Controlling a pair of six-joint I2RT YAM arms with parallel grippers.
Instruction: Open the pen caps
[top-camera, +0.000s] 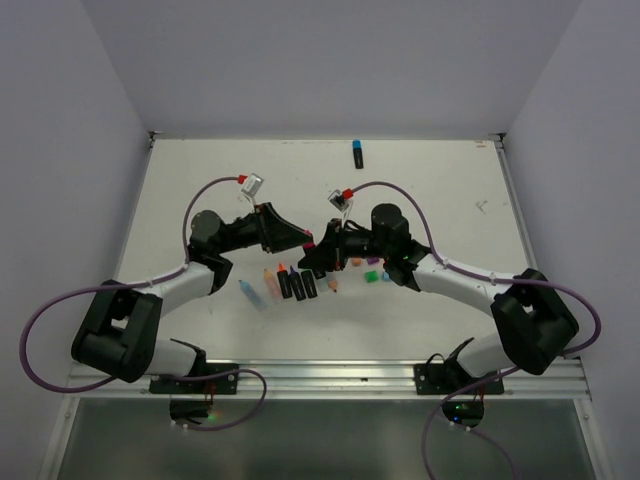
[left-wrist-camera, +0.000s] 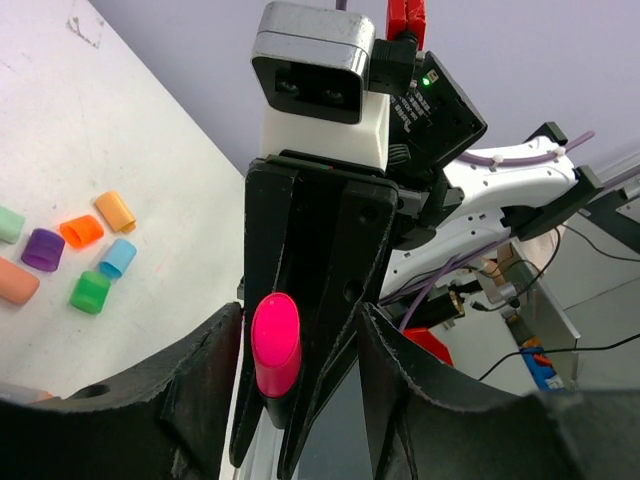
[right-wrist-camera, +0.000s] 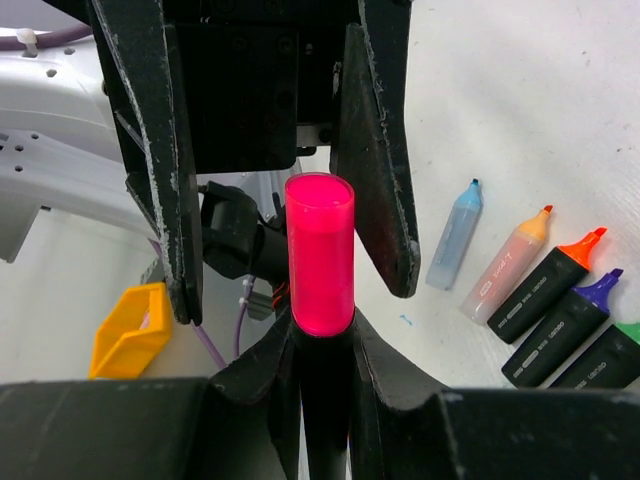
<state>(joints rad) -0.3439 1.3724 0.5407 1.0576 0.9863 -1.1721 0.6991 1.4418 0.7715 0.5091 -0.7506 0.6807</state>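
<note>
My right gripper (right-wrist-camera: 320, 345) is shut on a black highlighter body, with its pink cap (right-wrist-camera: 320, 255) sticking out past the fingertips. My left gripper (left-wrist-camera: 300, 330) is open, its fingers (right-wrist-camera: 378, 150) standing on either side of the pink cap (left-wrist-camera: 276, 345) without touching it. The cap sits nearer the left finger in the left wrist view. In the top view both grippers meet at mid-table around the pink cap (top-camera: 309, 243). Loose caps lie on the table: purple (left-wrist-camera: 43, 249), orange (left-wrist-camera: 81, 232), cyan (left-wrist-camera: 117, 258) and green (left-wrist-camera: 90, 292).
Several uncapped highlighters lie in a row (top-camera: 298, 285): pale blue (right-wrist-camera: 455, 233), pale orange (right-wrist-camera: 505, 265), and black ones with an orange tip (right-wrist-camera: 550, 285) and a purple tip (right-wrist-camera: 565, 325). A blue-capped pen (top-camera: 357, 153) lies near the far edge. White walls enclose the table.
</note>
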